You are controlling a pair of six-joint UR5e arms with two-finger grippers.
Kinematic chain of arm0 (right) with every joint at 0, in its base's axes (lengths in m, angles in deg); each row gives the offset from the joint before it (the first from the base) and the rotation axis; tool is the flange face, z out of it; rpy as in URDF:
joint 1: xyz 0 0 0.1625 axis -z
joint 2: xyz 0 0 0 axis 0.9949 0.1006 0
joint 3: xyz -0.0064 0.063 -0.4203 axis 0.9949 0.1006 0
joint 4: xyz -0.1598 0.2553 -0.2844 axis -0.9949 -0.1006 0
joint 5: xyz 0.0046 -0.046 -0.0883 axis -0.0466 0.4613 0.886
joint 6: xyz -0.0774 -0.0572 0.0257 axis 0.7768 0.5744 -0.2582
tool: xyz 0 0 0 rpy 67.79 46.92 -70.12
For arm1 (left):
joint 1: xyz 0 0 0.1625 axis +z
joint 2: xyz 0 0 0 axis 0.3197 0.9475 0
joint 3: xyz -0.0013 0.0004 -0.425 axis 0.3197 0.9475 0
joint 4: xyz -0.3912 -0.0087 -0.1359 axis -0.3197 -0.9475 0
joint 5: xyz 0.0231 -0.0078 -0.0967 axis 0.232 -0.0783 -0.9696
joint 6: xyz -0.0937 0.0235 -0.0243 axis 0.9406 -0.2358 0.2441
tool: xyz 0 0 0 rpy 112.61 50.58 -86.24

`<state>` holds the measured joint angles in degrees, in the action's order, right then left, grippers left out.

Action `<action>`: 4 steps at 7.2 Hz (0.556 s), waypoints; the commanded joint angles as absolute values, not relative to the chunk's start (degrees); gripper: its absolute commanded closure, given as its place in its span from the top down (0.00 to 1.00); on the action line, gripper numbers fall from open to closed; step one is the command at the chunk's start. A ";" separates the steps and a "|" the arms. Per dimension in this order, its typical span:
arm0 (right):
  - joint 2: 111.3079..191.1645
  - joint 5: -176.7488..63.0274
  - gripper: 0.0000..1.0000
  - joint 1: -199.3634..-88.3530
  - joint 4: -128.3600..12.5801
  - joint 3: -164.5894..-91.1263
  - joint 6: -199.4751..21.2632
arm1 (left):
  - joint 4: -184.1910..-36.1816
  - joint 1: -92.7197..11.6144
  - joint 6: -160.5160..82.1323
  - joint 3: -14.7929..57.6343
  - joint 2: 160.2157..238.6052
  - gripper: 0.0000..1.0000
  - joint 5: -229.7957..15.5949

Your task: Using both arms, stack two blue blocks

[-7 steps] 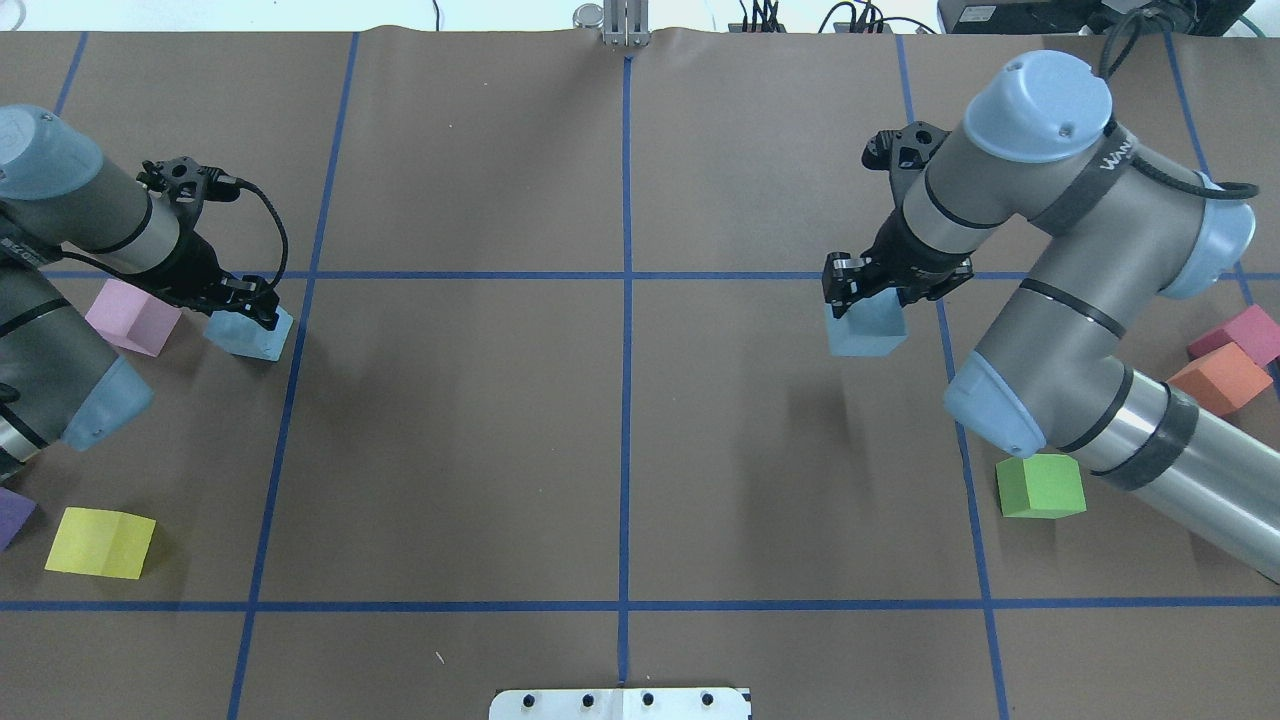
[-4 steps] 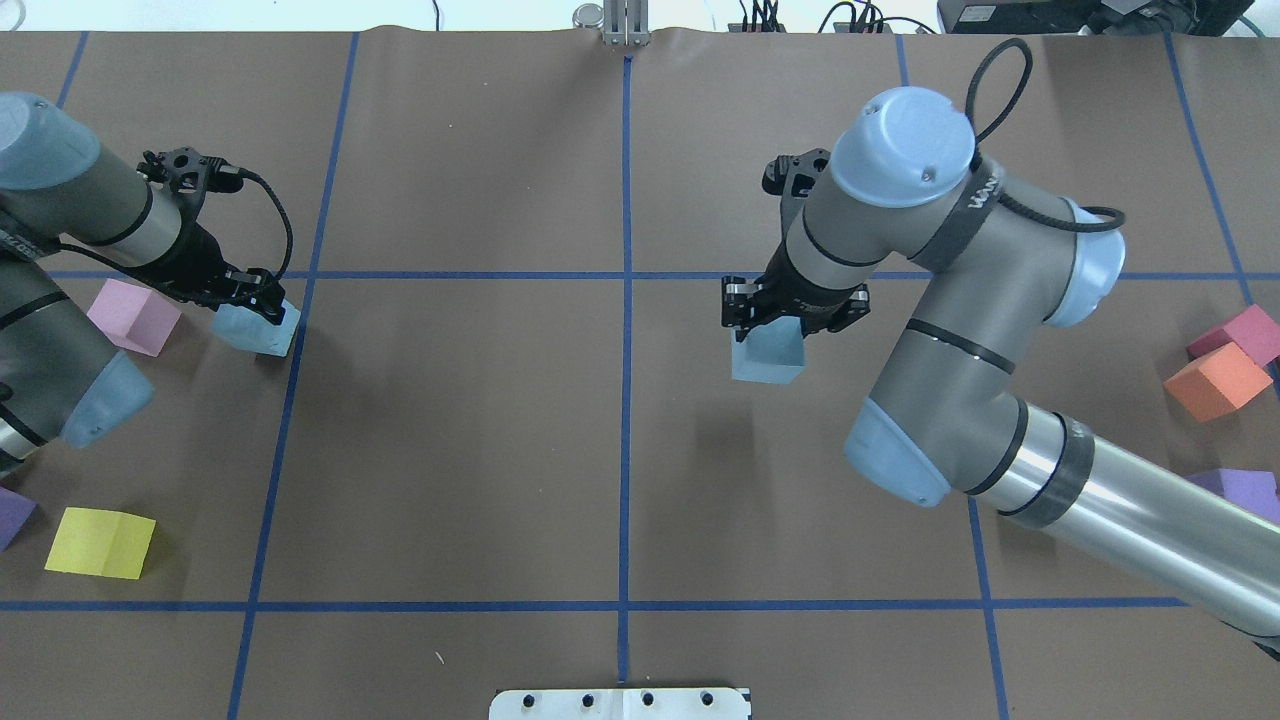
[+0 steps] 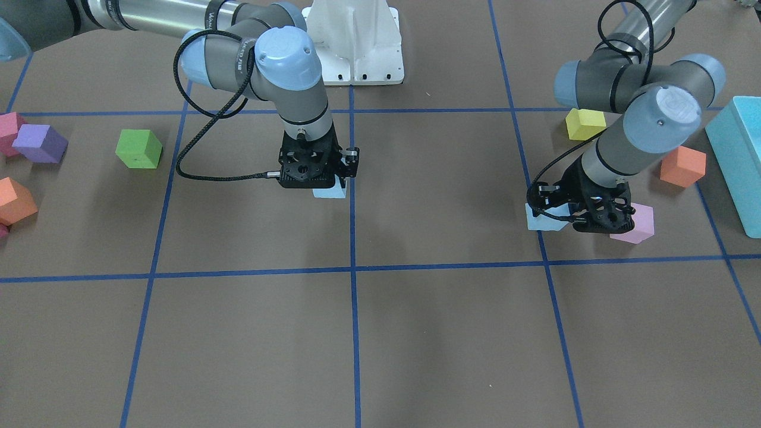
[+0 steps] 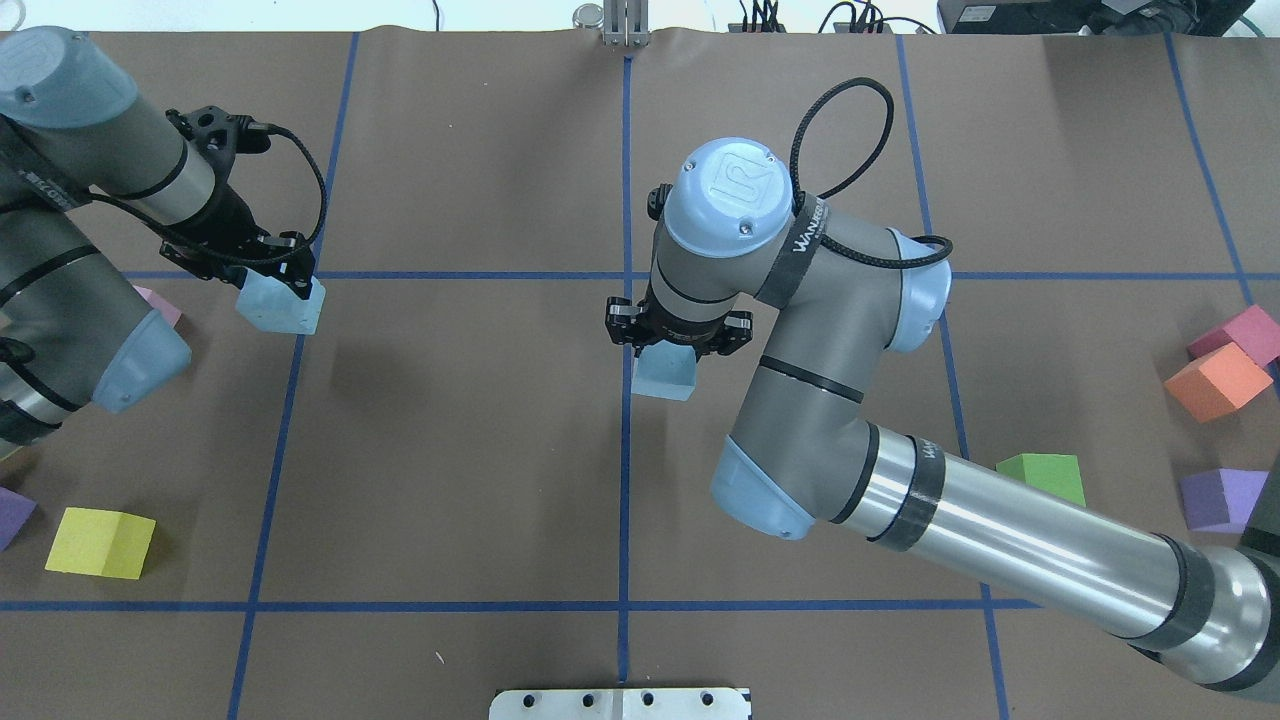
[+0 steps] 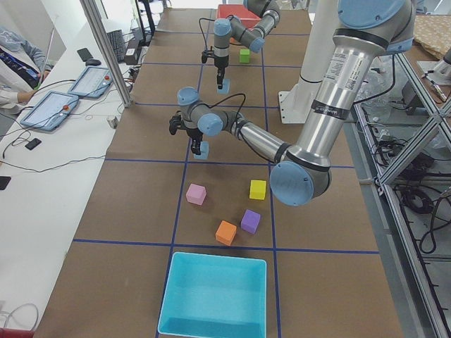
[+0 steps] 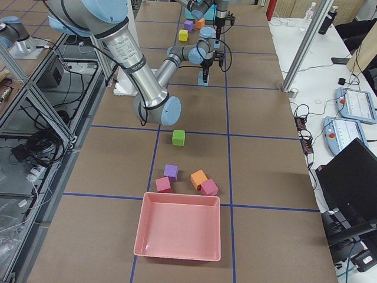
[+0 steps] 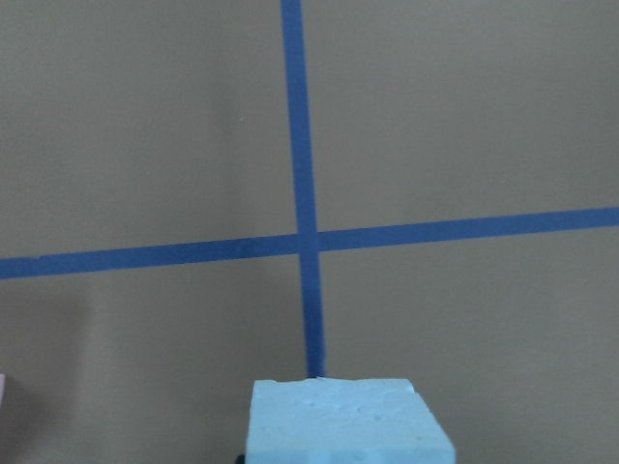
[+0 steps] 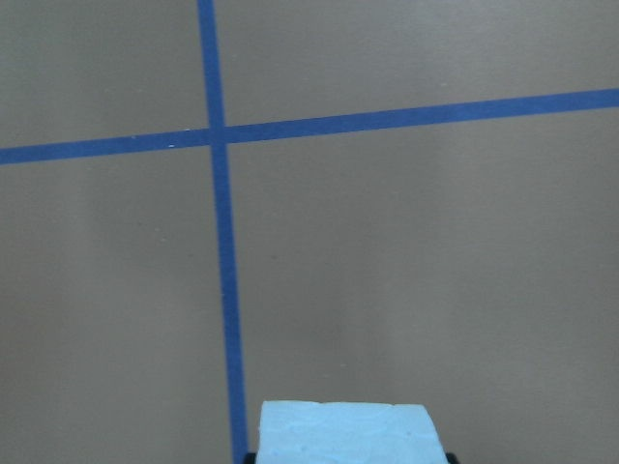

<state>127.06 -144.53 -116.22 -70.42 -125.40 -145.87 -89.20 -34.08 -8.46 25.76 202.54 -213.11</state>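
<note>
Across the brown desk (image 4: 450, 480) we see the right arm (image 4: 1000, 540) stretched in to the middle, while the left arm (image 4: 60, 300) is bent over its own side. At its tip, the right hand (image 4: 678, 340) is closed on the centre blue block (image 4: 665, 375), which hangs just beside the middle tape line (image 4: 625, 500). The left hand (image 4: 262, 278) is likewise clamped on the outer blue block (image 4: 285, 305), which is near a tape crossing (image 4: 305, 275) and well apart from the other cube. Both cubes seem to be off the desk (we judge this from the shadows lying offset from them). So we take both pickups as done, and no stack exists yet. What is left, as we read it, is to set one block down, bring the other over it, lower it squarely on top, and let go.
</note>
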 commanded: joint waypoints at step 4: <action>123.89 -140.10 0.63 -113.06 -62.62 -115.46 -145.73 | -84.96 -33.92 -2.52 26.43 207.93 0.63 -213.36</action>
